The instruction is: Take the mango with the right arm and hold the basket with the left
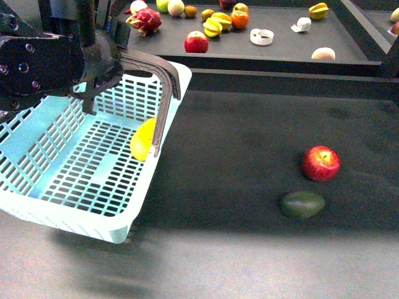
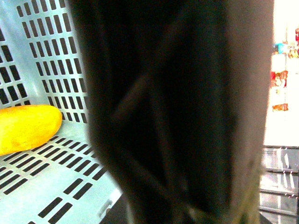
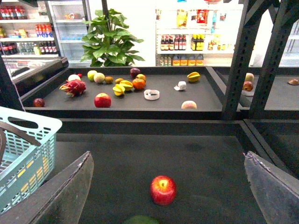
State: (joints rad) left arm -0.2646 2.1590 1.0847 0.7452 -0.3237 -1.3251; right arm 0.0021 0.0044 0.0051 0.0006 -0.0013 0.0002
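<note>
Front view: the smooth oval yellow mango (image 1: 143, 139) lies inside the large light-blue slotted plastic basket (image 1: 75, 212) on the dark desk (image 1: 249, 249), beside the brown handle (image 1: 163, 93); the bulky black left arm's pincer (image 1: 87, 103) sits by that handle, grip state cannot be told. Left wrist view: mango (image 2: 28, 127) rests on the basket floor (image 2: 46, 196), the rest blocked by a dark blur. Right wrist view: right pincer (image 3: 168, 186) fingers spread apart and empty above a red apple (image 3: 163, 190); the mango looks firm, smooth and likely slippery, best taken across its middle.
</note>
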